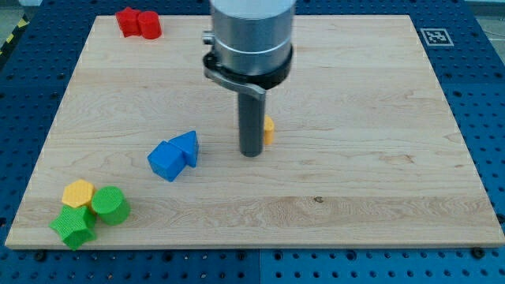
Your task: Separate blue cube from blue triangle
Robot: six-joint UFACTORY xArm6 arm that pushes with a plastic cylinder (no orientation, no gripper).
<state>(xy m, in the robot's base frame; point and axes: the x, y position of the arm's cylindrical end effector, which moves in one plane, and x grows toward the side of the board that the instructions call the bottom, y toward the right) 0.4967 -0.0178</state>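
The blue cube (pixel 165 160) lies left of the board's middle, touching the blue triangle (pixel 188 146) at its upper right. My tip (pixel 251 153) rests on the board to the right of the pair, a short gap away from the blue triangle. An orange block (pixel 269 130) sits just behind the rod on its right side, partly hidden by it, so its shape cannot be told.
Two red blocks (pixel 138 22) sit together at the view's top left. At the bottom left, a yellow block (pixel 78 192), a green cylinder-like block (pixel 110 205) and a green block (pixel 74 226) cluster near the wooden board's edge (pixel 24 237).
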